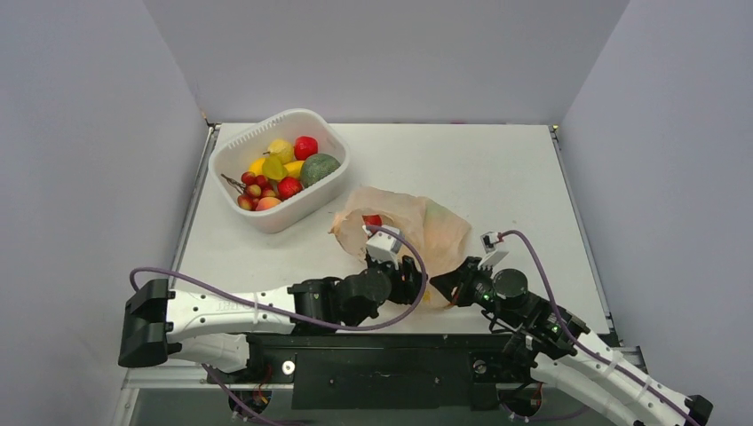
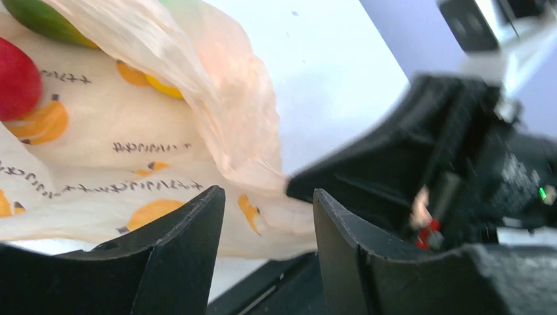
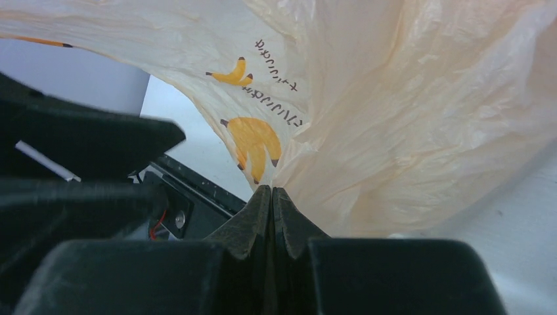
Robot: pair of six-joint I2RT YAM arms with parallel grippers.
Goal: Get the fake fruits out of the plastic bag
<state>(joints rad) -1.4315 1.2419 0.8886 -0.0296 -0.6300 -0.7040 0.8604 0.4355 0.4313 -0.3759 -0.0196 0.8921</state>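
Observation:
The peach plastic bag [image 1: 417, 232] lies crumpled near the table's front edge. A red fruit [image 1: 372, 220] shows in its mouth. In the left wrist view the bag [image 2: 125, 151] holds a red fruit [image 2: 16, 79], a green fruit [image 2: 43, 20] and a yellow fruit [image 2: 164, 86] seen through the film. My left gripper [image 2: 269, 197] is open and empty, with the bag's near edge just beyond its fingertips. My right gripper [image 3: 271, 191] is shut on a fold of the bag [image 3: 394, 118] at its near right corner. Both grippers [image 1: 417, 277] [image 1: 442, 286] sit close together.
A white slotted basket [image 1: 297, 211] at the back left holds several red, yellow and green fruits and a dull dark-green round fruit [image 1: 319, 168]. The table's front edge and a black rail lie just below the grippers. Grey walls enclose the table.

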